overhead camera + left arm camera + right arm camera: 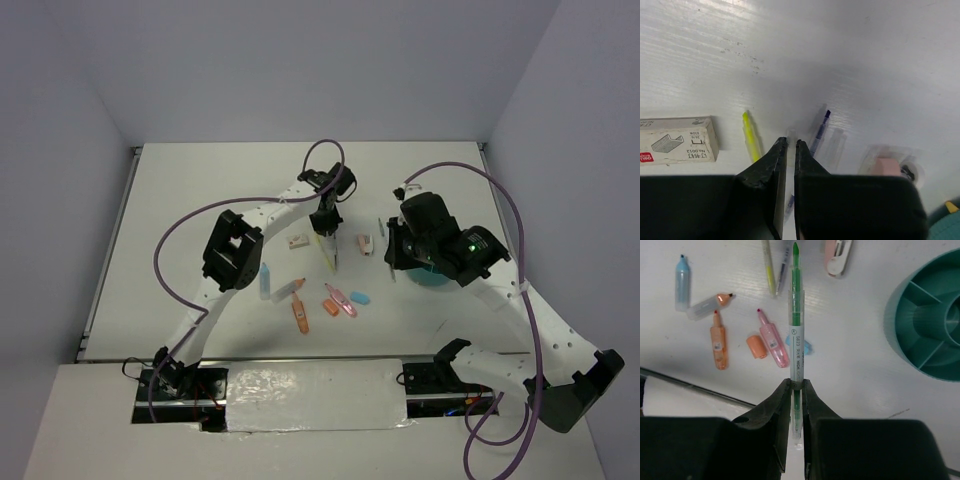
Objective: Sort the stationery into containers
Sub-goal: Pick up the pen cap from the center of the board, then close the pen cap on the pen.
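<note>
My right gripper [796, 385] is shut on a green highlighter pen [796, 315] with a clear barrel, held above the table left of the teal cup [930, 320] with its inner dividers. In the top view that cup [432, 279] is mostly hidden under the right arm. My left gripper [788, 144] is down at the table, shut on a thin clear pen [790, 134]. A yellow pen [751, 135] lies to its left and a blue pen [820, 131] to its right. Orange highlighters [719, 340], a pink highlighter [772, 337] and a light blue tube [682, 282] lie on the table.
A staples box [677, 140] lies left of the left gripper, and a pink-white clip [366, 244] sits between the two grippers. A small orange piece [756, 346] and a blue cap [360, 297] lie near the highlighters. Grey walls border the table.
</note>
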Available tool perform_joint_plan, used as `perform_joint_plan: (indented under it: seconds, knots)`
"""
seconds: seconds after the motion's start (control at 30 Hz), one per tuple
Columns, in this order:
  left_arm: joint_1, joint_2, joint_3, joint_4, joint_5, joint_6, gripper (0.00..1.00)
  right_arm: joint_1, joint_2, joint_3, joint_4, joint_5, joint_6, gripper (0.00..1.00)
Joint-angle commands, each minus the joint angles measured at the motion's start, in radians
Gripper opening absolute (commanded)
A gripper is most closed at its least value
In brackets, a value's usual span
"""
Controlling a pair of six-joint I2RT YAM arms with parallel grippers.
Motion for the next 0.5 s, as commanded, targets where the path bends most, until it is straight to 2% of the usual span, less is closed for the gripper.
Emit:
perform_joint_plan:
  seconds: [0.0,0.17,0.3,0.37,0.43,0.47]
  knots:
    - [-0.003,-0.081,0.075,-0.019,-0.026,0.028,0.03,-0.003,-0.030,0.006,0.081,-0.093,-0.014,0.00]
    - [0.004,-0.279,0.089,0.064,-0.043,0.089,0.03,-0.003,-0.076,0.000,0.153,-0.205,0.020,0.00]
    - [0.000,-0.492,-0.022,0.191,0.006,0.170,0.05,-0.003,-0.111,-0.029,0.280,-0.348,0.104,0.00]
    - [0.002,-0.563,-0.076,0.298,0.087,0.231,0.01,-0.003,-0.120,-0.062,0.337,-0.429,0.144,0.00]
    - [0.004,-0.678,-0.190,0.404,0.174,0.273,0.00,-0.001,-0.132,-0.116,0.469,-0.555,0.219,0.00]
    - [0.005,-0.715,-0.231,0.514,0.249,0.292,0.00,-0.001,-0.149,-0.139,0.527,-0.595,0.247,0.00]
